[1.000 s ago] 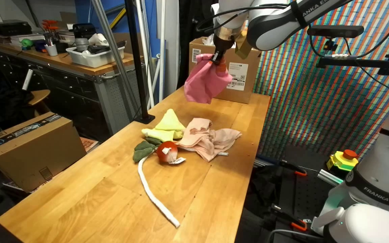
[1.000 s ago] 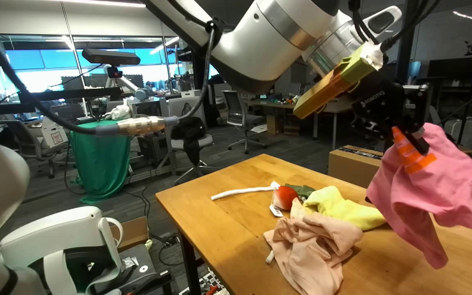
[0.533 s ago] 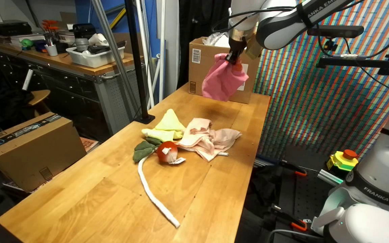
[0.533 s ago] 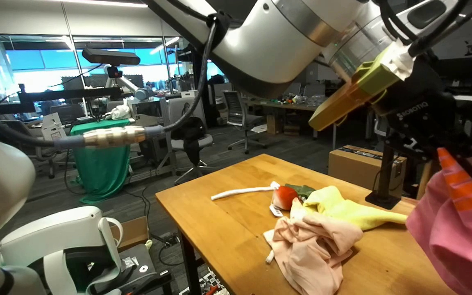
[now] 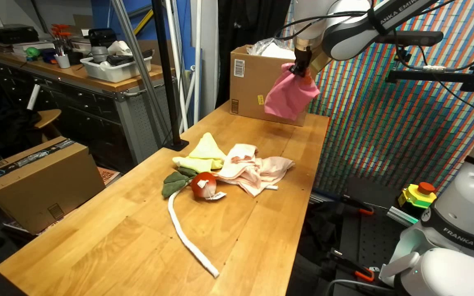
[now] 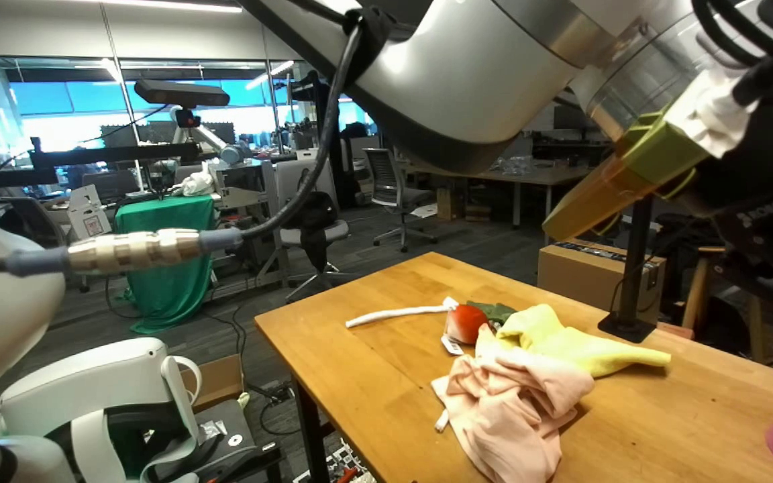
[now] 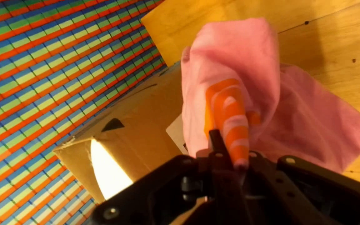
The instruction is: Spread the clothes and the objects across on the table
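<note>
Pink cloth (image 5: pixel 289 98) has drifted toward the box (image 5: pixel 257 79).
I've got my gripper (image 5: pixel 299 74) pinched tight on it above the table (image 5: pixel 237 230).

Yellow cloth (image 5: pixel 204 151), peach cloth (image 5: pixel 254 169), pink cloth (image 5: pixel 290 97), white cord (image 5: pixel 186 240).

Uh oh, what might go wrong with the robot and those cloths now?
The pink cloth might snag on the cardboard box, which shows behind it in an exterior view. It could also slip, because the gripper pinches only part of it and the rest dangles. And if the beige cloth gets pulled, the white cord might come too, since part of it lies underneath.
</note>
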